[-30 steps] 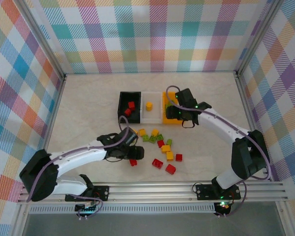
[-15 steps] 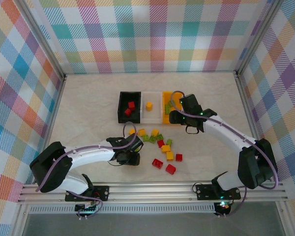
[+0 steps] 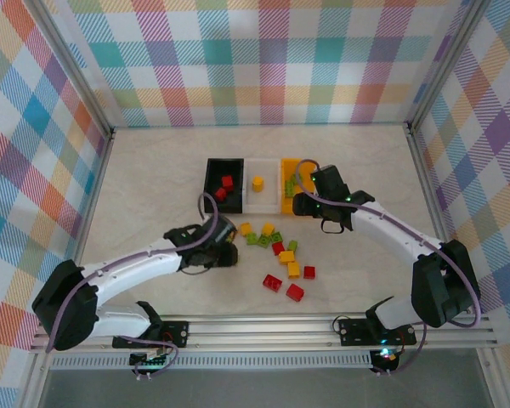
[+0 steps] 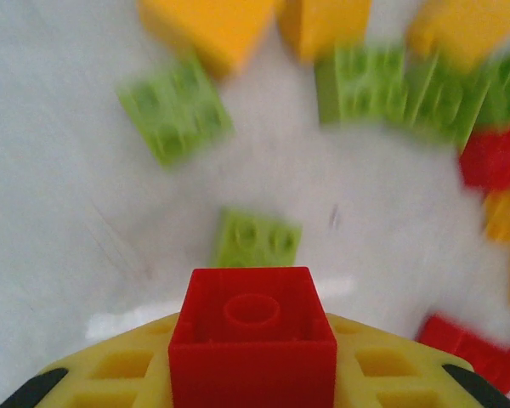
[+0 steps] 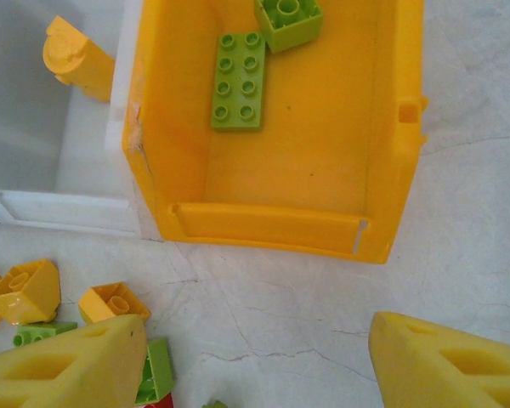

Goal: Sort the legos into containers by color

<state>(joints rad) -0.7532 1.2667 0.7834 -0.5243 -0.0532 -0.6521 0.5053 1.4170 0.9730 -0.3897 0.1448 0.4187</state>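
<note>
From above, the left claw (image 3: 222, 253) is seen beside the scattered legos (image 3: 286, 257) on the counter (image 3: 153, 187). Left wrist: a red brick (image 4: 252, 340) is clamped there. Right wrist: the right claw (image 5: 255, 361) is spread apart before the orange-yellow bin (image 5: 272, 225), green bricks (image 5: 240, 81) inside.

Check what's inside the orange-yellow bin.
The orange-yellow bin holds two lime green legos: a long plate and a square brick. Its far end is cut off in the wrist view.

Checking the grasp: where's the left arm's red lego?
In the left wrist view the red lego sits clamped in the left gripper, left of the loose pile.
</note>
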